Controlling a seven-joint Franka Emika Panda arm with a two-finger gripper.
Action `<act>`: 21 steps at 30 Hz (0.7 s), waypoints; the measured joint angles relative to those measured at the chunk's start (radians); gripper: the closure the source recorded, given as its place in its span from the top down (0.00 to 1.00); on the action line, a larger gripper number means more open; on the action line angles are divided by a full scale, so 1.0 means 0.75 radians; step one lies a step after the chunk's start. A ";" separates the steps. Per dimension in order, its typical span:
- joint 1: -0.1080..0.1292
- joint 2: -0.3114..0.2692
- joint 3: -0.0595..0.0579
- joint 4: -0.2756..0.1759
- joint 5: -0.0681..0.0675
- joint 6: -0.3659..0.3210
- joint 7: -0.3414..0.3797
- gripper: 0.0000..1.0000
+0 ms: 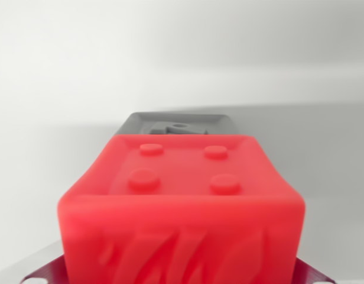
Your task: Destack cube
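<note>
A red cube [182, 207] with four round studs on its top fills the lower half of the wrist view, very close to the camera. Its front face has wavy ridges. Right behind it lies a grey block [177, 123] with a recessed top, touching or nearly touching the red cube's far edge. Dark maroon parts of my gripper's fingers show beside the red cube at the bottom left and bottom right. My gripper's fingertips are hidden, so I cannot tell whether the cube is held.
A plain white surface [64, 89] stretches around and behind both blocks. A soft shadow falls across it on the wrist view's right.
</note>
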 joint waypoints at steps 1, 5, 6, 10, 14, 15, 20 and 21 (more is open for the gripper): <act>0.000 0.000 0.000 0.000 0.000 0.000 0.000 0.00; 0.000 0.000 0.000 0.000 0.000 -0.001 0.000 0.00; 0.000 -0.001 0.000 0.000 0.000 -0.001 0.001 0.00; 0.002 -0.011 -0.003 -0.001 -0.004 -0.009 0.003 0.00; 0.005 -0.031 -0.008 -0.004 -0.012 -0.023 0.009 0.00; 0.005 -0.034 -0.009 -0.004 -0.014 -0.026 0.010 0.00; 0.007 -0.066 -0.015 -0.007 -0.034 -0.055 0.023 0.00; 0.007 -0.075 -0.017 -0.008 -0.037 -0.062 0.026 0.00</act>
